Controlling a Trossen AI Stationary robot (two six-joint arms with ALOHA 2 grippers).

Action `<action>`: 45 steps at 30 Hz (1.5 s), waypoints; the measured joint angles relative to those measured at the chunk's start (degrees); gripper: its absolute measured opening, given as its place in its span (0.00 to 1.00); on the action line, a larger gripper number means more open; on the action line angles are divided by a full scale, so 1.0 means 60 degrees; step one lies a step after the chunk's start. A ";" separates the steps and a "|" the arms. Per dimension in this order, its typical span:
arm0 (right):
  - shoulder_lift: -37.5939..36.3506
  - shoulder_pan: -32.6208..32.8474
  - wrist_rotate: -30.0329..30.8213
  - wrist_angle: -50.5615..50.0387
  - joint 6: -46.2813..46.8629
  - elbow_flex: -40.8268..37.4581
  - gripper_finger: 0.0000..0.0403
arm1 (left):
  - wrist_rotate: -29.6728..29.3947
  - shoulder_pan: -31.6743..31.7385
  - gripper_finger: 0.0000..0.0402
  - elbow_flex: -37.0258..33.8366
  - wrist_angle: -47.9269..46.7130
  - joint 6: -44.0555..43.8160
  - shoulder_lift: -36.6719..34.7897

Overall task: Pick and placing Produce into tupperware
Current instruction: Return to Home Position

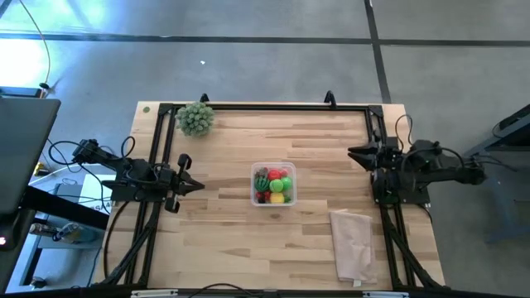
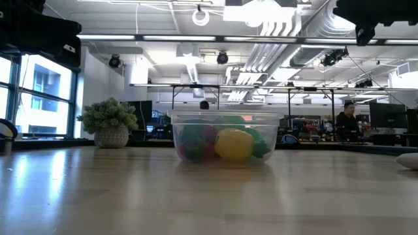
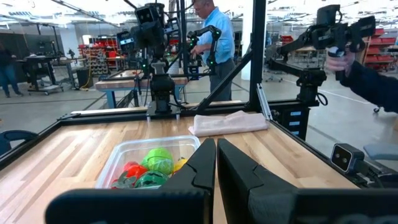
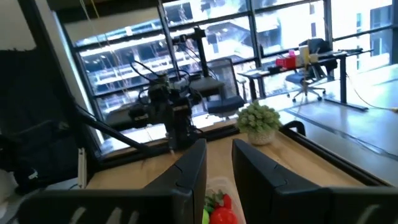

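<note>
**Progress.** The tub (image 1: 254,185) sits at the middle of the desk (image 1: 240,248). The produce (image 1: 274,184) lies inside it as red, green and yellow pieces heaped together below the rim. From above I find no loose piece on the boards, and the level view shows none in front of the tub either. I judge the picking and placing done. All that appears to be left is parking both arms.

**Jaws.**
- My left jaws are closed to a hairline and hold nothing. They point at the tub from its 9 o'clock, well apart from it, with the left arm (image 1: 137,178) over the desk's 9 o'clock edge.
- My right jaws show a narrow gap and are also empty. They stand at the tub's 2 o'clock, well apart, with the right arm (image 1: 422,165) over the 3 o'clock edge.

**Edges and room.**
- The plant (image 1: 195,118) stands at the tub's 10 o'clock, near the far left corner.
- The cloth (image 1: 352,244) lies at the tub's 4 o'clock, near the right side of the near edge and just inside the right arm's base rail.
- A black frame runs along the far edge and both sides.
- Bare board lies between each pair of jaws and the tub, so I judge that either arm can pull back outward without crossing anything.
- A person (image 3: 210,37) stands beyond the desk, away from its surface.
</note>
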 joint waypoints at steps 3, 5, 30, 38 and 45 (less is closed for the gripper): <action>-0.0384 0.0000 -0.0053 0.0534 0.0003 -0.0642 0.17 | 0.0000 0.0001 0.02 0.0000 -0.0001 -0.0002 0.0002; -0.0636 0.0000 -0.0095 0.0919 0.0003 -0.1055 0.17 | 0.0000 -0.0002 0.02 0.0000 -0.0001 0.0000 0.0000; -0.1045 0.0000 -0.1081 0.3027 0.0149 -0.3541 0.17 | 0.0000 -0.0002 0.02 0.0000 -0.0001 -0.0003 0.0000; -0.1045 0.0000 -0.1080 0.2142 -0.0299 -0.3541 0.17 | 0.0000 -0.0002 0.02 0.0000 0.0002 0.0000 0.0000; -0.0917 0.0004 -0.1084 0.1970 -0.0318 -0.3538 0.17 | 0.0000 0.0000 0.02 0.0000 0.0002 0.0000 0.0000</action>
